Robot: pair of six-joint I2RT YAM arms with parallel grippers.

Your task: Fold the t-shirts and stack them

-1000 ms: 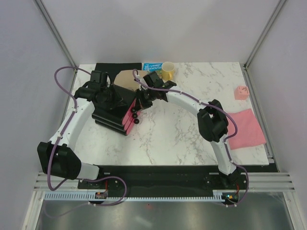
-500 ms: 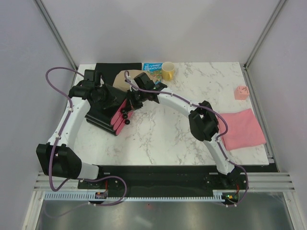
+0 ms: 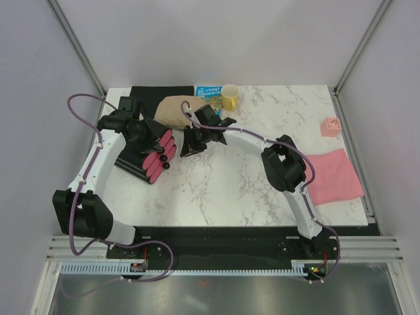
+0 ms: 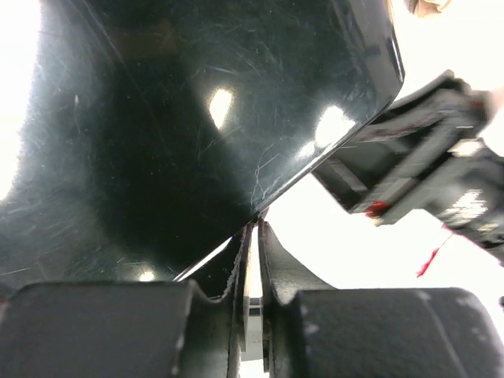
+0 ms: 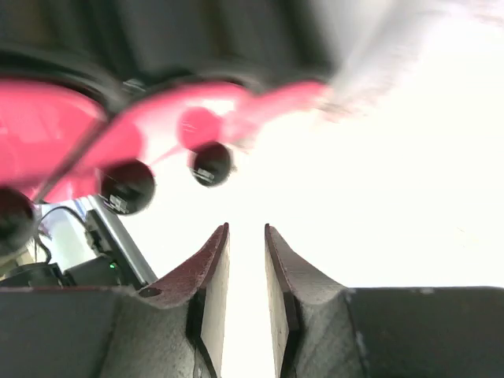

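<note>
Tan shirt (image 3: 176, 109) bunched at far edge, long axis left-right, just beyond right gripper (image 5: 246, 230): nearer arm, fingers slightly parted, empty. Pink shirt (image 3: 335, 176) flat, right edge, well apart. Left gripper (image 4: 256, 228) at drawer box (image 3: 147, 157); near-closed, hold unclear.

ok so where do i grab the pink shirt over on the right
The pink t-shirt lies flat as a rough rectangle near the right edge of the table, with no raised fold to catch. Its far-right corner is probably the best place to pinch, coming straight down from above. That corner is clear, while the right arm crosses over its left edge.
</note>
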